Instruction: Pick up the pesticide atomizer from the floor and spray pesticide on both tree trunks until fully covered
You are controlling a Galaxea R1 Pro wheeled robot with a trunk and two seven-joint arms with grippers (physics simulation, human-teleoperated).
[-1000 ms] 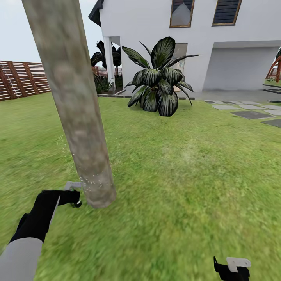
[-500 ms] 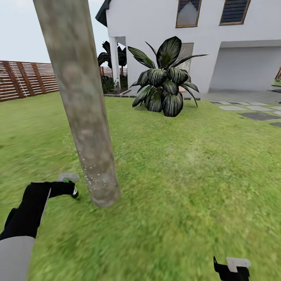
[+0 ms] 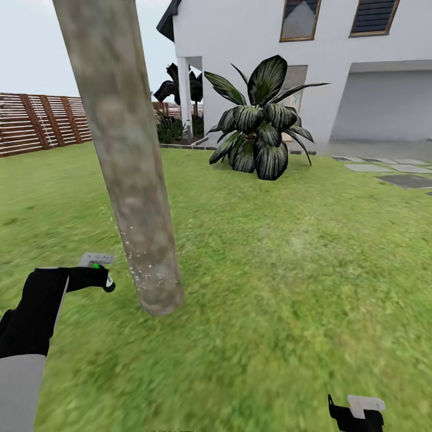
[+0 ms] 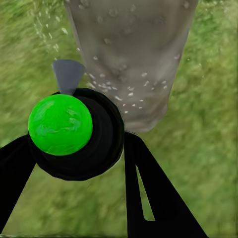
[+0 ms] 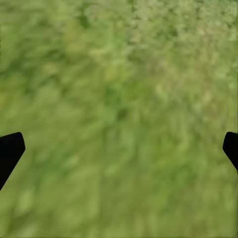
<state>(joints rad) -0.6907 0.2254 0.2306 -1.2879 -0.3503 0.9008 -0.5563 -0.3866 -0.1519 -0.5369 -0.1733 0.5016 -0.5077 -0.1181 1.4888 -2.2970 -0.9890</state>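
Left gripper [image 3: 96, 277]: we see its black fingers clenched around the pesticide atomizer [image 4: 74, 134]; in the head view it hangs low beside the tree trunk [image 3: 123, 156], on the fence side
Pesticide atomizer: held between our left fingers [image 4: 153, 198], green spot up and whitish spray head toward the tree trunk; near the trunk's base, apart from it
Tree trunk: grey-beige, mottled, leaning slightly; white droplets speckle its lower part and the grass [image 3: 270, 258] just beside it; its top is cut off by the frame
Right gripper [image 5: 119, 144]: released, fingertips wide apart over blurred grass; well apart from the tree trunk, toward us, only partly in the head view
Beyond the tree trunk: a broad-leaved dark plant [image 3: 258, 129], a white house [image 3: 252, 36], a slatted wooden fence [image 3: 42, 123]; stone paving [image 3: 396, 171] cut by the frame edge
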